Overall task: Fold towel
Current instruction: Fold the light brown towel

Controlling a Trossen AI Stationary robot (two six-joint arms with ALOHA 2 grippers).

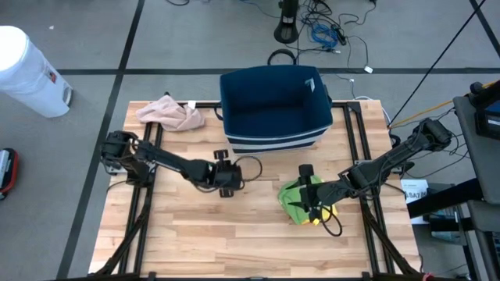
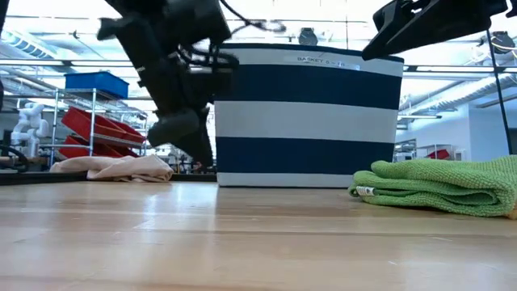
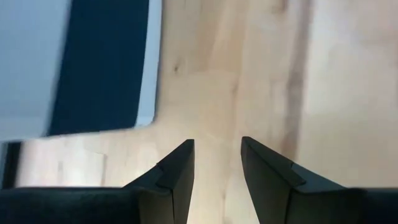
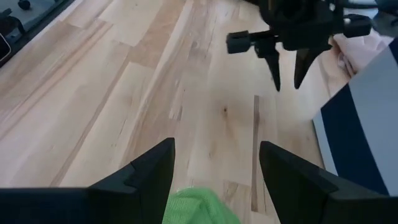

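Observation:
A green towel (image 1: 299, 201) lies folded in several layers on the wooden table, right of centre; the low view shows it (image 2: 444, 186) as a flat stack. My right gripper (image 1: 306, 195) hangs open above it, clear of the cloth, and the towel's edge (image 4: 199, 208) shows below and between the fingers (image 4: 216, 146). My left gripper (image 1: 226, 189) is open over bare wood near the table's middle, just in front of the basket (image 3: 217, 146), with nothing between its fingers.
A navy-and-white striped basket (image 1: 273, 105) stands at the table's far edge, in the middle. A pink cloth (image 1: 170, 114) lies crumpled at the far left corner. Bare wood stretches along the near half of the table (image 1: 234, 242).

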